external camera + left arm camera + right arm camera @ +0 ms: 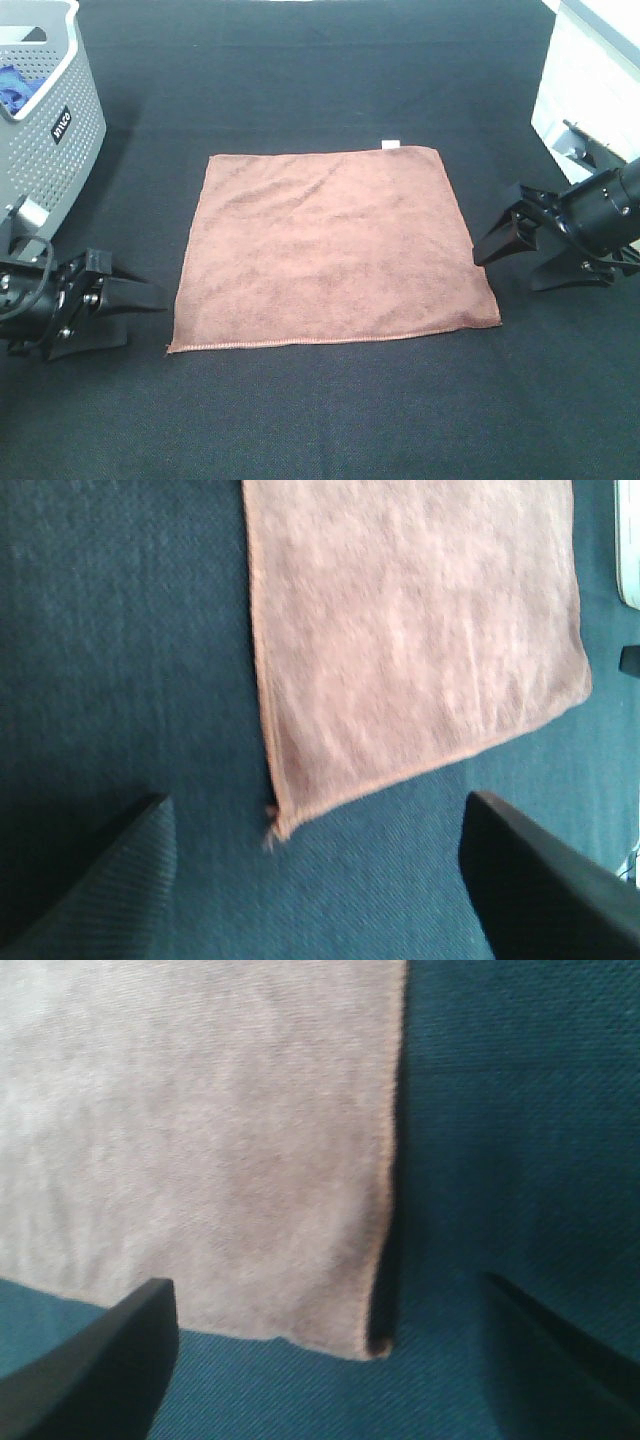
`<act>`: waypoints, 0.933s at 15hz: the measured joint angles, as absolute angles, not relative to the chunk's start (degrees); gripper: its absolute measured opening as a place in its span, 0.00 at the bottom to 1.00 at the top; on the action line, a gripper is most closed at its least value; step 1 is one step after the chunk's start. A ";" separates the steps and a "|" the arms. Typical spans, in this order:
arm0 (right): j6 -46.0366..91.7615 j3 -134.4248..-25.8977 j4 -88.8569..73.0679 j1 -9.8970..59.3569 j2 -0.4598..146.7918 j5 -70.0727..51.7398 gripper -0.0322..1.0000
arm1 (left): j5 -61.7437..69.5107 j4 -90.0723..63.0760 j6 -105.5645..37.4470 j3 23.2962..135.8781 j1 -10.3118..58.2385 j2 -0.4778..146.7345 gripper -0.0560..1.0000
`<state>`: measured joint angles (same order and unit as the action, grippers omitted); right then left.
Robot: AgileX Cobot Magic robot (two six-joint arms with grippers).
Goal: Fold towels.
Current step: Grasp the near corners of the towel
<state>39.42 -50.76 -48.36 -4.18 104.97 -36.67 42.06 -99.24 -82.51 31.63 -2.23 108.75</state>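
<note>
The towel (330, 250) lies flat between both grippers; its corner is just ahead of the left gripper (146, 320), which is released, and the right gripper (505, 272) is released too, near the opposite edge

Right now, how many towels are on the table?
1: a brown towel spread flat on the dark table. The grey basket at far left holds something blue, possibly more.

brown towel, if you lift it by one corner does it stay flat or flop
Probably floppy: the brown towel lies thin and flat with soft ripples, so a lifted corner should drape. Pushed, its fuzzy pile would likely grip the black table cover and bunch.
</note>
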 joint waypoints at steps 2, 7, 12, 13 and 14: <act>39.48 -50.88 -48.64 -4.18 106.40 -35.01 0.76 | 41.94 -99.24 -83.02 34.49 -1.43 110.29 0.76; 42.57 -50.88 -52.60 -4.18 110.12 -34.26 0.76 | 41.37 -99.58 -83.02 40.62 4.35 115.22 0.76; 48.64 -51.97 -62.11 -4.01 113.79 -36.84 0.75 | 43.20 -101.18 -81.59 45.55 8.25 119.63 0.75; 48.93 -52.88 -62.68 -2.69 114.65 -37.18 0.73 | 43.49 -101.47 -80.84 46.35 9.00 120.38 0.75; 48.93 -53.69 -62.91 -1.15 115.22 -37.24 0.73 | 43.60 -101.70 -80.39 47.10 9.57 120.84 0.75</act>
